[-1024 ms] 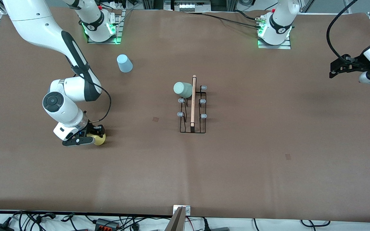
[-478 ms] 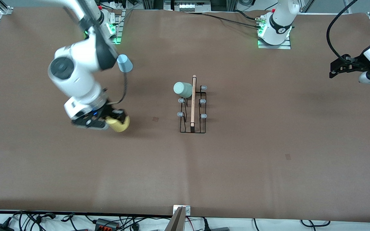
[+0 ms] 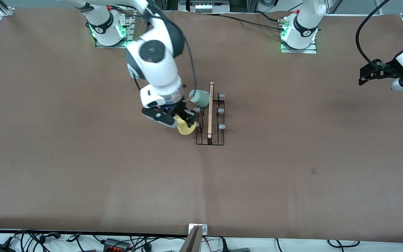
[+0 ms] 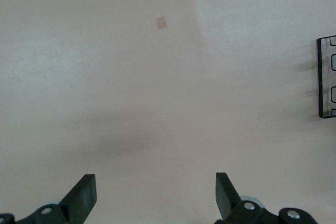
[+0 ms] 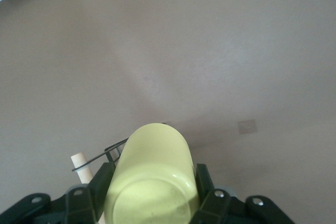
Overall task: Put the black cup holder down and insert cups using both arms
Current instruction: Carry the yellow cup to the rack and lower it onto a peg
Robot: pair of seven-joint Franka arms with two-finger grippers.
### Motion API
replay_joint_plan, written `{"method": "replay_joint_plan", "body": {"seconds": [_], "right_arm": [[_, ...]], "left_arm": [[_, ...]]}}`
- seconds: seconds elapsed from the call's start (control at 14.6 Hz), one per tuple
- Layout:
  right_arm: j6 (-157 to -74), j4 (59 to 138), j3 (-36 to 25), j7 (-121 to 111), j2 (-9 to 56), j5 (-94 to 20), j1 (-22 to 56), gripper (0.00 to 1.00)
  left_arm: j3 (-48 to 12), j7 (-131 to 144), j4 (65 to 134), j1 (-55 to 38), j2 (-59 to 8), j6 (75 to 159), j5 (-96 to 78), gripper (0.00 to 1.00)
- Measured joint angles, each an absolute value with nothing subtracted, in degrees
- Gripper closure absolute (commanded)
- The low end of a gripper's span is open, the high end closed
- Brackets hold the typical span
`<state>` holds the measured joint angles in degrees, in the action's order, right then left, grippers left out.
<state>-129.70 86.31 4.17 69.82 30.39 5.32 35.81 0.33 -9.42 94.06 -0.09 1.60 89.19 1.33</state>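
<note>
The black cup holder (image 3: 210,119) stands mid-table with its wooden rod (image 3: 210,108) on top; part of it shows in the right wrist view (image 5: 100,156) and its edge in the left wrist view (image 4: 325,77). A mint green cup (image 3: 199,97) sits on one of its pegs. My right gripper (image 3: 186,123) is shut on the yellow cup (image 3: 185,129) (image 5: 152,177) and holds it in the air right beside the holder, by the pegs on the right arm's side. The light blue cup (image 3: 130,71) is mostly hidden by the right arm. My left gripper (image 3: 362,77) (image 4: 155,195) is open and empty, waiting at the left arm's end of the table.
The brown table cover (image 3: 292,157) carries two small darker patches (image 3: 313,170) (image 4: 161,22). The arm bases (image 3: 107,31) (image 3: 299,35) stand along the edge farthest from the front camera. Cables lie along the nearest edge.
My right arm lifted the yellow cup off the table and carried it toward the left arm's end, up to the cup holder. It now hides the light blue cup. The left arm stayed still.
</note>
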Motion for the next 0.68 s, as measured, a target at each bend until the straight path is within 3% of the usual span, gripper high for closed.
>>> {"method": "replay_joint_plan", "body": {"seconds": [0.27,0.41,0.48,0.55,0.61,0.68], "right_arm": [[-130.0,83.7,4.1,70.9,34.5,5.4,36.5,0.73],[-130.6,83.6,4.1,71.0,35.3,5.4,36.7,0.63],[-131.2,83.6,4.1,71.0,35.7,5.4,36.9,0.5],[-131.7,83.5,4.1,71.0,36.2,5.4,37.1,0.11],[-132.2,83.5,4.1,71.0,36.7,5.4,37.3,0.0],[-132.6,83.5,4.1,71.0,37.1,5.4,37.4,0.0]], "left_arm": [[0.3,-9.4,94.1,-0.1,1.6,89.2,1.3,0.0],[0.3,-9.4,94.1,-0.1,1.6,89.2,1.3,0.0],[0.3,-9.4,94.1,-0.1,1.6,89.2,1.3,0.0],[0.4,-9.4,94.1,-0.1,1.6,89.2,1.3,0.0],[0.4,-9.4,94.1,-0.1,1.6,89.2,1.3,0.0],[0.4,-9.4,94.1,-0.1,1.6,89.2,1.3,0.0]]}}
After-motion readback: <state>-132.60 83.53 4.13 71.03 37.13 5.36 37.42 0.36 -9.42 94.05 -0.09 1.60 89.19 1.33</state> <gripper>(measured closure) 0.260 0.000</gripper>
